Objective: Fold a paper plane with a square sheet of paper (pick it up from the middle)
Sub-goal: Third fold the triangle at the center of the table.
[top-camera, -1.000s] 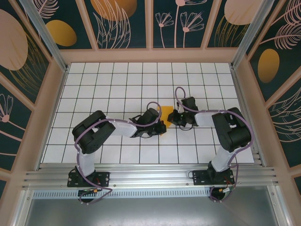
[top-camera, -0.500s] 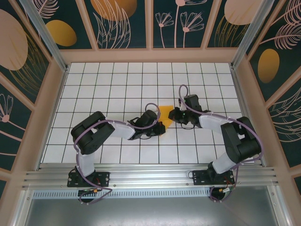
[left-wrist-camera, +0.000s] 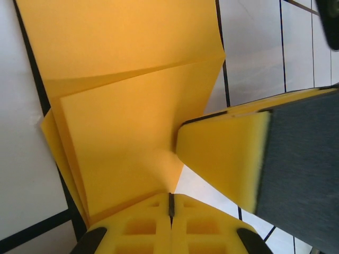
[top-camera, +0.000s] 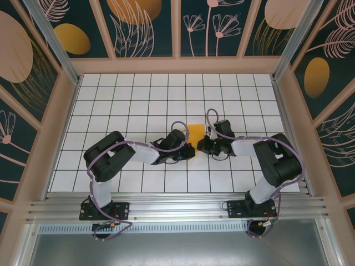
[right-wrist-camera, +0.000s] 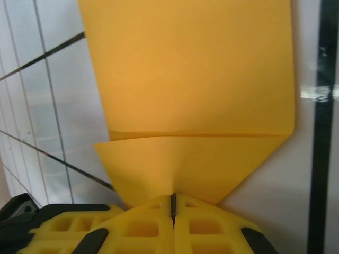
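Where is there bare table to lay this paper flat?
Free: far tile rows between the folded paper and the back wall; tiles left of the left arm. Crowded: centre, where it and the right arm meet at the paper.

Sheet: sheet of paper point(top-camera: 195, 133) lay on table point(top-camera: 138, 100), approx mid-table, a bit behind both grippers.
L side: left gripper point(top-camera: 189, 151) sat at sheet's near-left corner, touching it.
R side: right gripper point(top-camera: 201, 146) sat at sheet's near-right corner, touching it, just beside left gripper.
L wrist view: sheet's edge ran into left gripper's tips; right gripper's finger point(left-wrist-camera: 222, 159) was to the right, against sheet.
R wrist view: sheet lay ahead of right gripper, its near flap meeting the tips.
Walls: wall panels point(top-camera: 150, 27) stood behind table and at both sides.
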